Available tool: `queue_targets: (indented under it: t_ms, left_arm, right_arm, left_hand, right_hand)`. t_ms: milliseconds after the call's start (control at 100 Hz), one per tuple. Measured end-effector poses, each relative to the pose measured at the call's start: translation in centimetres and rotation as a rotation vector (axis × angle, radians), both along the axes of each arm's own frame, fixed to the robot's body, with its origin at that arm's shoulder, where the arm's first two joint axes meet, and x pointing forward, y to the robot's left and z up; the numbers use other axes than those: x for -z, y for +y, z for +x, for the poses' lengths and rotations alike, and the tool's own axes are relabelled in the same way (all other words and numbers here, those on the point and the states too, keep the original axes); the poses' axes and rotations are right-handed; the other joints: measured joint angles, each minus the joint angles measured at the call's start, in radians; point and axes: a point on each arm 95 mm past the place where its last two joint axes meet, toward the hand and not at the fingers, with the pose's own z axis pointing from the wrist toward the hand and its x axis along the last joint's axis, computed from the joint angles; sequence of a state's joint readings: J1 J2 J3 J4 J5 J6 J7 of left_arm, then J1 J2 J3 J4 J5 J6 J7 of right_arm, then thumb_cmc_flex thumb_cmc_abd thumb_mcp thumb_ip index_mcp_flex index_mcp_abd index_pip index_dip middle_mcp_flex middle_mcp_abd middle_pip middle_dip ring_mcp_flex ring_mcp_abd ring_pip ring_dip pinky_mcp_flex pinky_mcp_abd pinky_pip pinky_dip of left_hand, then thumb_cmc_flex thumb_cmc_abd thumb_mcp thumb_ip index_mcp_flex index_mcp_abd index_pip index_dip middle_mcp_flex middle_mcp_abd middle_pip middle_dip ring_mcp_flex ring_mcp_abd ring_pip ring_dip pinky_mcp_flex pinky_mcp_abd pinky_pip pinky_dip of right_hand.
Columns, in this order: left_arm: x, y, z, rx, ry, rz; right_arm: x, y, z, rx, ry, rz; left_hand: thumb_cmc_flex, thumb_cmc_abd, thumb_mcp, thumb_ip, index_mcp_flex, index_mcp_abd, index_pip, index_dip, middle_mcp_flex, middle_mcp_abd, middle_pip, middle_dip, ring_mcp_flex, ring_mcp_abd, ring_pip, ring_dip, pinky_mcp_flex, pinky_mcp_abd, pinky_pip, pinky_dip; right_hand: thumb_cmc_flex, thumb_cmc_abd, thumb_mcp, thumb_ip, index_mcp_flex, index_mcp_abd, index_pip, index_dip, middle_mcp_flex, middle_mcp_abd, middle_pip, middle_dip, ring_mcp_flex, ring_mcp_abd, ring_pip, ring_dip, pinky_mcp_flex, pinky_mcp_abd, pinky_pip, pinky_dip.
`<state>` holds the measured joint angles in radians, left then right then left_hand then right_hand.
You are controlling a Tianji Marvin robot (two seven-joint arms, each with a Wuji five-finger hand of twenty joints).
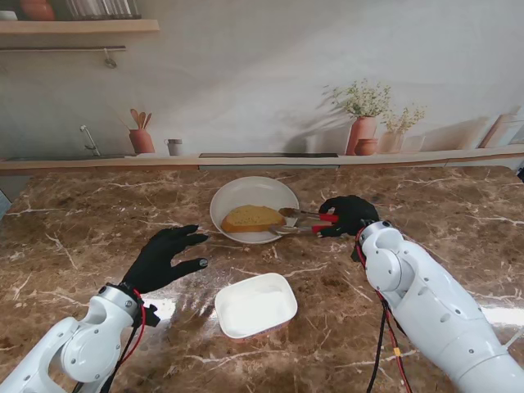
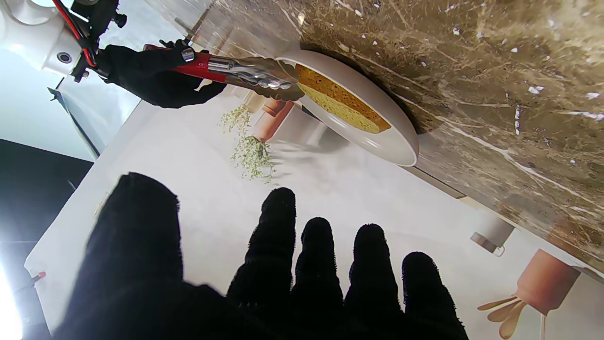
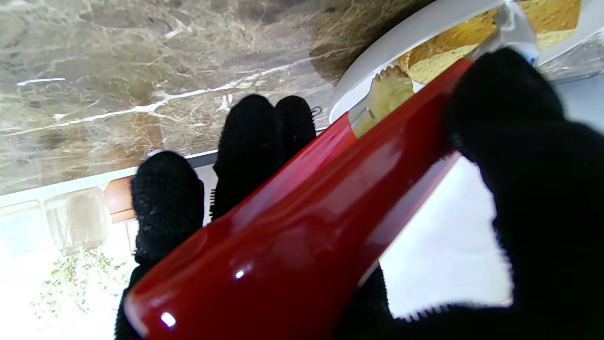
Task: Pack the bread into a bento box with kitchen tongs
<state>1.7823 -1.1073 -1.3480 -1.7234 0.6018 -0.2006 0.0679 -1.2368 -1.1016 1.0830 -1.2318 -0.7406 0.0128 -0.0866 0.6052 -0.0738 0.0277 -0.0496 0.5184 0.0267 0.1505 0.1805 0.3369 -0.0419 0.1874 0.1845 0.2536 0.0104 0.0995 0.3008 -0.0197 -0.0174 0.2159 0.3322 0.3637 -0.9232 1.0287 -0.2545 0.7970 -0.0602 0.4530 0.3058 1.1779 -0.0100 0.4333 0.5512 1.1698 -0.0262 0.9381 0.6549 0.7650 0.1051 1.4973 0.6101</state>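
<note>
A slice of bread [image 1: 252, 219] lies on a round white plate [image 1: 237, 195] in the middle of the table. My right hand [image 1: 350, 214] is shut on red-handled metal tongs [image 1: 304, 221], whose two tips reach over the plate's right rim, one on each side of the slice's right end. The left wrist view shows the tongs [image 2: 245, 75] at the bread [image 2: 339, 101]; the right wrist view shows the red handle [image 3: 302, 226] in my grasp. A white bento box [image 1: 255, 304] sits nearer to me. My left hand [image 1: 164, 257] hovers open to its left, fingers spread.
The marble counter runs back to a ledge with a pink vase of plants [image 1: 362, 131], a utensil pot [image 1: 142, 139] and a small cup [image 1: 173, 146]. A shelf [image 1: 78, 26] hangs high at the back left.
</note>
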Motion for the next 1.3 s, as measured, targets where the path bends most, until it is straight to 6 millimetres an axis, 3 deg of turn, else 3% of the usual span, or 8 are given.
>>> queue_targets:
  t_ms: [870, 1300]
  left_arm:
    - [0.2, 0.4, -0.6, -0.020, 0.005, -0.005]
    - [0.2, 0.6, -0.7, -0.027, 0.006, -0.005]
  right_arm:
    - [-2.4, 1.6, 1.3, -0.040, -0.010, -0.100]
    - [-1.7, 2.7, 2.5, -0.035, 0.021, -0.120]
  left_hand:
    - [0.000, 0.000, 0.000, 0.000, 0.000, 0.000, 0.000, 0.000, 0.000, 0.000, 0.000, 0.000, 0.000, 0.000, 0.000, 0.000, 0.000, 0.000, -0.002, 0.009]
    - [0.000, 0.000, 0.000, 0.000, 0.000, 0.000, 0.000, 0.000, 0.000, 0.000, 0.000, 0.000, 0.000, 0.000, 0.000, 0.000, 0.000, 0.000, -0.002, 0.009]
  right_hand:
    - [0.000, -0.001, 0.000, 0.000, -0.020, 0.025, -0.022, 0.003, -0.036, 0.003, 0.000, 0.000, -0.001, -0.006, 0.011, 0.014, 0.015, -0.020, 0.002, 0.000]
    - [-0.002, -0.001, 0.000, 0.000, -0.020, 0.032, -0.022, 0.003, -0.037, 0.003, 0.000, 0.000, -0.001, -0.007, 0.020, 0.024, 0.016, -0.031, 0.002, 0.000]
